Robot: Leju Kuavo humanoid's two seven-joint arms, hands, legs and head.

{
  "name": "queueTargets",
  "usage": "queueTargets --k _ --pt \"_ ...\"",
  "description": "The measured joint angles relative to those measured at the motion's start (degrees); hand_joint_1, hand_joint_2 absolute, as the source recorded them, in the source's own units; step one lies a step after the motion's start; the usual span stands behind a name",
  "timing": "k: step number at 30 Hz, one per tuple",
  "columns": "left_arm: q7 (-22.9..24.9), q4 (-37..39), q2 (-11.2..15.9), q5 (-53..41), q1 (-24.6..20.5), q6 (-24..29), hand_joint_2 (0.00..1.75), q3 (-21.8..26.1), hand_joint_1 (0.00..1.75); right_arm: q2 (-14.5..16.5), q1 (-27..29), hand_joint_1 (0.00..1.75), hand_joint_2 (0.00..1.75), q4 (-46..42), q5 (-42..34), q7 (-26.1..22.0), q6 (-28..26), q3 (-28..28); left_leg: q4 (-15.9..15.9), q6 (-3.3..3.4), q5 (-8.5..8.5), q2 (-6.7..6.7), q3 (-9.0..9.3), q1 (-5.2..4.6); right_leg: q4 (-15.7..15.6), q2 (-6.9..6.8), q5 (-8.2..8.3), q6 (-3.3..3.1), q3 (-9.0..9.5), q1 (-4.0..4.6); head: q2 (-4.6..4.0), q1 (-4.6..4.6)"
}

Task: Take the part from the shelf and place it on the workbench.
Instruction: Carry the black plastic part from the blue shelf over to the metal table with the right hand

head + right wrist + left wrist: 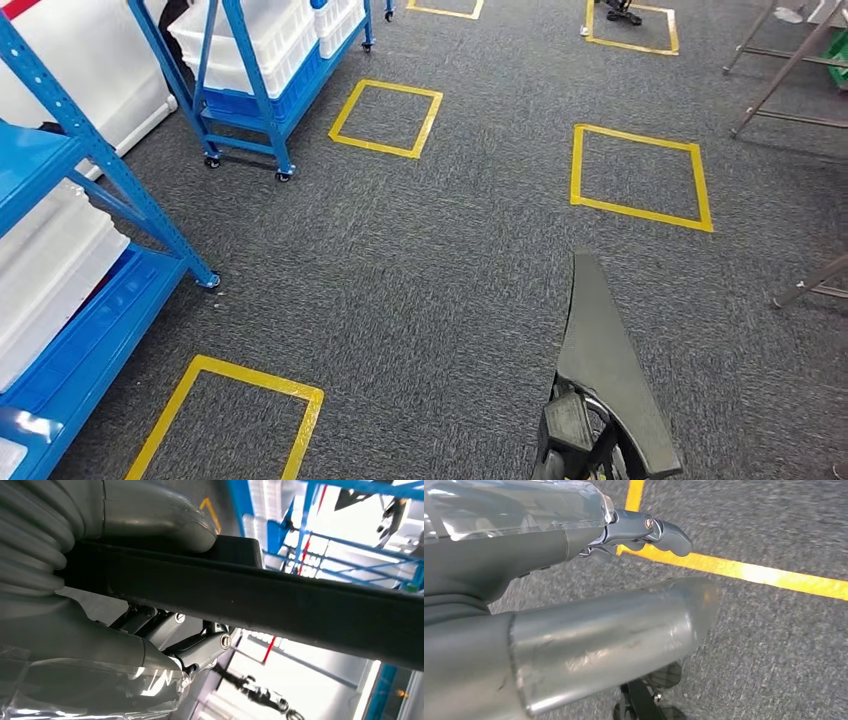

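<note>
— Grey carpet (pixel 450 290) covers the whole floor, with yellow tape squares (pixel 640 178) marked on it, and blue shelves (pixel 90 250) with white bins (pixel 45 270) stand at the left side. Where is the part now?

— The part (pixel 605 370), a long dark wedge-shaped piece, is already off the shelf. The right hand (pixel 165 625) holds it: in the right wrist view the thumb lies on one face of the dark bar and the darker fingers (pixel 200 647) press on the other face. In the head view it points forward over the carpet, low on the right.

— And the left hand?

— The left hand (pixel 644 532) hangs over the floor near a yellow line. Its fingers are curled in and I see nothing in them.

— So which step is this?

— I judge it is the carrying step; only the legs of the workbenches are visible so far, at the right. To do it well, the hand should keep the grip firm and the part level, because the long tip can swing when the body turns.

— Is there room?

— Yes, open carpet lies ahead and in the middle. The edges to respect are the shelf legs on wheels (pixel 208 281) at the left and the thin metal frame legs (pixel 790 70) at the right. The part's tip is well apart from both.
</note>
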Motion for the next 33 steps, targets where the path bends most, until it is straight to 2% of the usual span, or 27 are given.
queueTargets --k 1,2,3,4,5,6,8,10,12,13,15,16,17,18,19,20,21,23,24,25,26,27,28,30,31,32,33 --pt "0.0 0.0 0.1 -0.2 0.1 0.0 0.00 -0.1 0.00 0.0 0.1 1.75 1.75 0.1 0.2 0.0 -0.1 0.0 -0.1 0.17 -0.05 0.93 0.02 -0.12 3.8 -1.49 -1.82 0.19 -1.94 0.01 0.00 0.17" --pt "0.0 0.0 0.1 -0.4 0.3 0.0 0.00 -0.3 0.00 -0.1 0.2 1.75 1.75 0.1 0.3 0.0 -0.2 0.0 -0.1 0.26 -0.13 1.92 0.03 -0.22 7.5 -2.15 -3.31 0.34 -3.88 -0.09 0.00 0.20" --pt "0.0 0.0 0.2 -0.7 0.3 0.0 0.00 -0.6 0.00 -0.1 0.4 1.75 1.75 0.2 0.5 0.0 -0.4 0.0 0.0 0.32 -0.26 2.88 0.09 -0.28 10.1 -2.46 -3.93 0.45 -5.24 -0.21 0.00 0.18" --pt "0.0 0.0 0.3 -1.1 0.4 0.0 0.00 -0.9 0.00 -0.1 0.6 1.75 1.75 0.3 0.7 0.0 -0.5 0.0 0.0 0.32 -0.41 3.79 0.22 -0.31 10.6 -2.63 -3.42 0.49 -5.56 -0.31 0.00 0.20" --pt "0.0 0.0 0.4 -1.5 0.3 0.1 0.00 -1.1 0.00 -0.1 0.7 1.75 1.75 0.3 1.0 0.0 -0.7 0.0 0.0 0.27 -0.58 4.60 0.41 -0.33 8.9 -2.85 -1.98 0.45 -4.72 -0.37 0.00 0.20" --pt "0.0 0.0 0.4 -1.8 0.3 0.1 0.00 -1.4 0.00 -0.1 0.8 1.75 1.75 0.3 1.4 0.0 -0.8 0.0 -0.1 0.16 -0.79 5.35 0.71 -0.34 5.4 -3.37 0.08 0.32 -2.87 -0.40 0.00 0.21" --pt "0.0 0.0 0.5 -2.4 0.2 0.3 0.00 -1.8 0.00 -0.1 0.9 1.75 1.75 0.3 2.5 0.0 -1.3 0.0 0.0 -0.29 -1.34 6.59 1.23 -0.53 -2.1 -5.85 2.76 -0.19 1.13 0.07 0.00 0.23" --pt "0.2 0.0 0.6 -3.0 0.2 0.4 0.00 -2.6 0.00 -0.1 1.0 1.75 1.75 0.2 3.9 0.0 -1.8 0.0 -0.1 -0.90 -1.80 7.79 1.60 -0.76 -5.3 -7.21 3.01 -0.80 2.69 0.72 0.00 0.20" --pt "0.4 0.0 0.7 -3.7 0.1 0.7 0.00 -3.4 0.00 -0.1 1.3 1.75 1.75 0.3 5.4 0.0 -2.4 -0.1 -0.3 -1.44 -2.17 8.99 2.17 -0.77 -5.8 -5.92 3.06 -1.44 2.79 0.76 0.00 0.16" --pt "0.5 0.0 0.8 -4.0 0.0 0.8 0.00 -3.8 0.00 -0.1 1.5 1.75 1.75 0.3 6.0 0.0 -2.7 -0.1 0.0 -1.67 -2.64 8.44 2.32 -0.66 -6.1 -5.19 3.19 -1.77 2.97 0.62 0.00 0.16" --pt "0.3 0.0 1.1 -4.6 -0.1 1.0 0.00 -4.5 0.00 0.0 1.6 1.75 1.75 0.4 6.6 0.1 -3.0 -0.3 4.0 -1.92 -5.22 5.34 0.86 -0.39 -6.7 -3.92 3.44 -2.48 3.38 0.26 0.00 -0.05" --pt "0.1 0.0 1.3 -4.8 0.0 1.0 0.00 -4.8 0.00 0.0 1.6 1.75 1.75 0.5 6.6 0.1 -3.1 -0.4 7.6 -1.98 -7.04 3.44 -0.77 -0.29 -6.7 -3.28 3.42 -2.71 3.46 0.30 0.00 -0.14" --pt "-0.1 0.0 1.5 -4.9 0.1 1.0 0.00 -5.1 0.00 0.0 1.6 1.75 1.75 0.7 6.6 0.1 -3.1 -0.5 11.6 -2.02 -8.71 2.39 -2.83 -0.26 -6.6 -2.54 3.38 -2.88 3.50 0.32 0.00 -0.25" --pt "-0.2 0.0 1.7 -4.9 0.2 1.0 0.00 -5.3 0.00 0.0 1.6 1.75 1.75 0.9 6.6 0.1 -3.1 -0.5 14.7 -2.09 -9.51 1.95 -4.57 -0.25 -6.6 -1.66 3.32 -2.95 3.55 0.34 0.00 -0.26" --pt "-0.3 0.0 1.9 -4.9 0.4 1.0 0.00 -5.5 0.00 0.0 1.7 1.75 1.75 1.1 6.6 0.1 -3.1 -0.6 16.1 -2.13 -9.21 1.75 -5.63 -0.24 -6.5 -0.72 3.26 -2.98 3.61 0.35 0.00 -0.26" --pt "-0.3 0.0 2.0 -4.9 0.5 1.0 0.00 -5.6 0.00 0.0 1.7 1.75 1.75 1.3 6.6 0.1 -3.1 -0.6 15.2 -2.15 -7.70 1.62 -5.73 -0.21 -6.4 0.26 3.19 -2.94 3.72 0.33 0.00 -0.28" --pt "-0.4 0.0 2.1 -4.9 0.5 1.0 0.00 -5.7 0.00 0.0 1.7 1.75 1.75 1.5 6.6 0.1 -3.1 -0.7 12.2 -2.15 -5.31 1.23 -4.81 -0.14 -6.2 1.21 3.08 -2.81 3.85 0.26 0.00 -0.28" --pt "-0.6 0.0 2.3 -4.9 0.6 1.0 0.00 -5.8 0.00 0.0 1.8 1.75 1.75 1.7 6.5 0.1 -3.1 -0.8 5.0 -2.19 -1.48 -1.46 -2.34 0.16 -5.6 2.87 2.72 -2.27 3.75 0.18 0.00 -0.32" --pt "-0.9 0.1 2.4 -4.9 0.6 1.0 0.00 -5.8 0.00 0.0 1.8 1.75 1.75 1.8 6.4 0.1 -3.1 -0.8 2.8 -2.11 -0.66 -2.71 -1.60 0.26 -5.3 3.56 2.60 -1.91 3.50 0.14 0.00 -0.35" --pt "-1.1 0.1 2.5 -4.9 0.6 1.0 0.00 -5.9 0.00 0.0 1.8 1.75 1.75 1.8 6.4 0.0 -3.0 -0.9 1.9 -1.92 -0.61 -3.53 -1.32 0.25 -5.1 4.21 2.59 -1.53 3.20 0.12 0.00 -0.39" --pt "-1.4 0.1 2.6 -4.8 0.5 1.0 0.00 -6.0 0.00 0.0 1.8 1.75 1.75 1.9 6.3 0.0 -3.0 -1.0 1.7 -1.60 -0.64 -3.38 -1.27 0.12 -5.1 4.89 2.70 -1.16 2.93 0.09 0.00 -0.42" --pt "-1.6 0.1 2.7 -4.8 0.4 0.9 0.00 -6.0 0.00 0.0 1.9 1.75 1.75 1.9 6.3 0.0 -2.9 -1.0 1.6 -1.16 -0.49 -2.60 -1.21 0.11 -5.2 5.54 2.86 -0.82 2.78 -0.02 0.00 -0.44" --pt "-1.8 0.1 2.8 -4.7 0.3 0.7 0.00 -6.1 0.00 0.0 2.0 1.75 1.75 2.0 6.5 0.0 -2.9 -1.0 1.4 -0.71 -0.32 -1.81 -1.05 0.11 -4.9 5.08 2.71 -0.55 2.57 0.03 0.00 -0.39" --pt "-1.9 0.1 3.1 -4.6 0.4 0.4 0.00 -6.1 0.00 0.0 2.0 1.75 1.75 2.1 6.8 0.1 -2.9 -1.0 0.8 0.07 0.03 -0.10 -0.88 0.15 -1.8 1.79 0.69 -0.08 1.00 0.17 0.00 -0.03" --pt "-1.9 0.1 3.3 -4.5 0.5 0.3 0.00 -6.1 0.00 0.0 2.0 1.75 1.75 2.1 6.9 0.1 -2.9 -1.0 0.7 0.30 0.05 0.75 -0.83 -0.01 1.4 -0.43 -1.13 0.11 -0.56 0.19 -0.01 0.17" --pt "-1.8 0.1 3.5 -4.4 0.7 0.2 0.00 -6.1 0.00 0.0 1.9 1.75 1.75 2.2 7.0 0.1 -2.9 -1.0 0.7 0.44 0.01 1.58 -0.85 -0.17 5.2 -1.74 -2.94 0.28 -2.40 0.09 -0.01 0.28" --pt "-1.7 0.2 3.7 -4.2 0.8 0.1 0.00 -6.1 0.00 -0.1 1.9 1.75 1.75 2.3 7.1 0.1 -2.9 -1.1 0.7 0.50 -0.06 2.44 -0.86 -0.33 8.4 -2.34 -4.14 0.39 -4.02 -0.02 -0.01 0.28"
